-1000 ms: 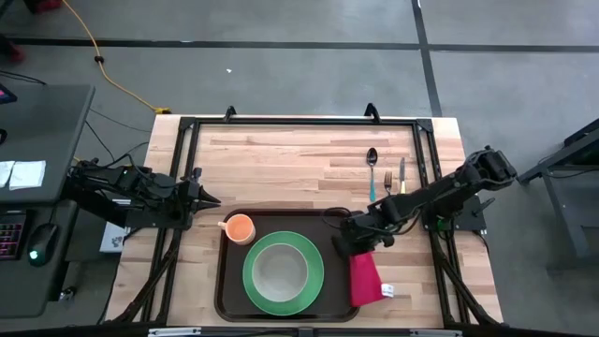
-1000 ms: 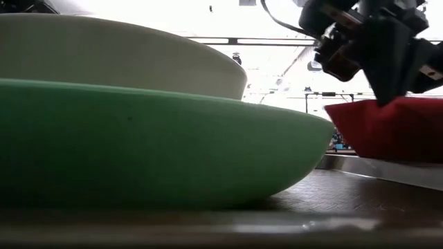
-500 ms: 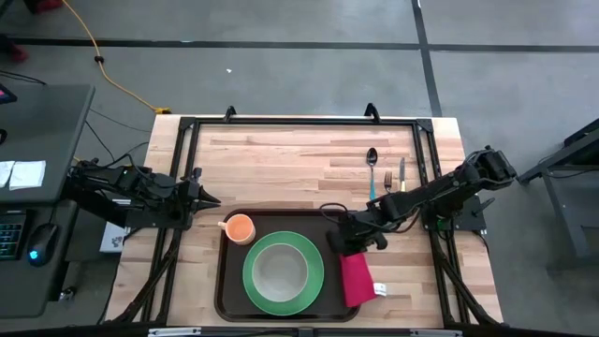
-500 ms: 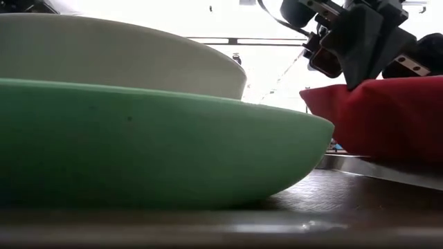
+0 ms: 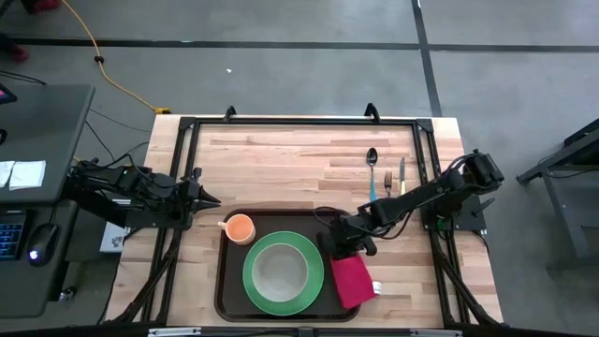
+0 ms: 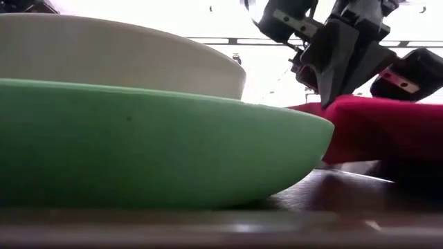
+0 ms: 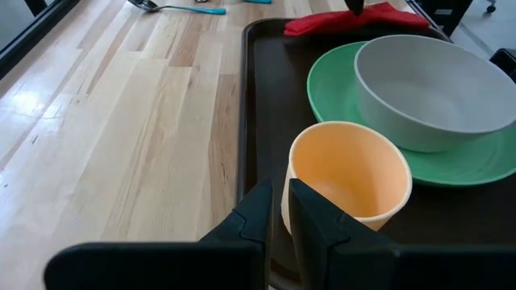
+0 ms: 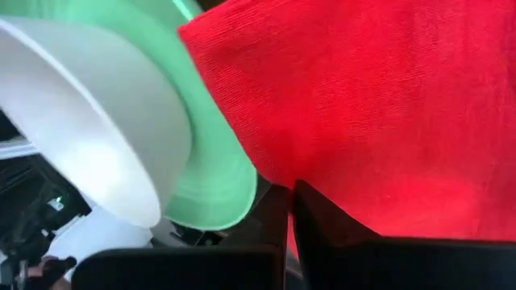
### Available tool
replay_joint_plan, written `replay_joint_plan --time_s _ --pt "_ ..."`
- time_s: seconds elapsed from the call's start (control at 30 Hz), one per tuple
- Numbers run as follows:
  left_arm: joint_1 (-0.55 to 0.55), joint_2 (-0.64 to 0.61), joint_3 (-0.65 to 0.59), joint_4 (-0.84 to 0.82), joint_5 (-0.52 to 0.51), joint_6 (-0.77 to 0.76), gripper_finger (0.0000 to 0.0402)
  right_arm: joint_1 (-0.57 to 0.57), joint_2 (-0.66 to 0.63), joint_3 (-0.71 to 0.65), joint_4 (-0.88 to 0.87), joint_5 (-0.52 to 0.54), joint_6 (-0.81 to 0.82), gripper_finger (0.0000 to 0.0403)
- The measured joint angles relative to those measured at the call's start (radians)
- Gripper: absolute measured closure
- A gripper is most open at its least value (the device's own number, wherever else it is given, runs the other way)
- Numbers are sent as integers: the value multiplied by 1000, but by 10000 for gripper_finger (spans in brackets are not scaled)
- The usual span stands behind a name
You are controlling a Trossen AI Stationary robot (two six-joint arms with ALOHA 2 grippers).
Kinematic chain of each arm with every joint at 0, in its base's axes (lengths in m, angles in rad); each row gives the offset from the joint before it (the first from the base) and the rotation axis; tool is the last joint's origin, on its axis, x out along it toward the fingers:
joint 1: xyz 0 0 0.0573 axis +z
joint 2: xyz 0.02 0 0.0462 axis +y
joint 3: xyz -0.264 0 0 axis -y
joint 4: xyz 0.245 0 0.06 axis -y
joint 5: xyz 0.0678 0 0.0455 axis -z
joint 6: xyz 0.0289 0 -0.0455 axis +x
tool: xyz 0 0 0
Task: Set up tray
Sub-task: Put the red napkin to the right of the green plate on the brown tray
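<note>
The dark brown tray (image 5: pixel 228 281) lies at the table's near middle. On it stand a green plate (image 5: pixel 253 281) with a grey bowl (image 5: pixel 281 271) and an orange cup (image 5: pixel 240 227). A red napkin (image 5: pixel 350 281) lies at the tray's right end. My right gripper (image 5: pixel 343 251) is shut on it, above its far end. My left gripper (image 5: pixel 213 199) waits over the table's left side, just beyond the cup, its fingers (image 7: pixel 260 211) a narrow gap apart with nothing between them. My right gripper pinches the napkin's far edge (image 8: pixel 322 189) between its two fingers. They come slanting down from the table's far right. That end (image 6: pixel 346 105) is raised under the fingertips, while the rest of the cloth slopes down onto the tray's right end.
A spoon (image 5: pixel 372 170), a fork (image 5: pixel 387 181) and a knife (image 5: pixel 401 174) lie side by side on the bare wood beyond the tray's right end. A black frame (image 5: pixel 299 121) runs around the table top.
My right gripper has moved toward the table's left edge and a little down, staying shut and rolling somewhat. The red napkin has been dragged with it, sliding from over the tray's right rim farther onto the tray beside the green plate.
</note>
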Motion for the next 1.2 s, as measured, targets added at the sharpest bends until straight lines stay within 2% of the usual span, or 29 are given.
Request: replay_joint_plan --time_s 0.6,0.87,1.07,1.2 --pt "0 0 0 8 0 -4 328 -55 5 0 -17 60 38 403" --pt "0 0 0 8 1 -11 328 -55 25 0 8 38 102 403" --pt "0 0 0 10 42 -18 328 -55 84 0 94 3 122 403" --pt "0 0 0 10 52 -19 328 -55 89 0 88 -11 124 403"
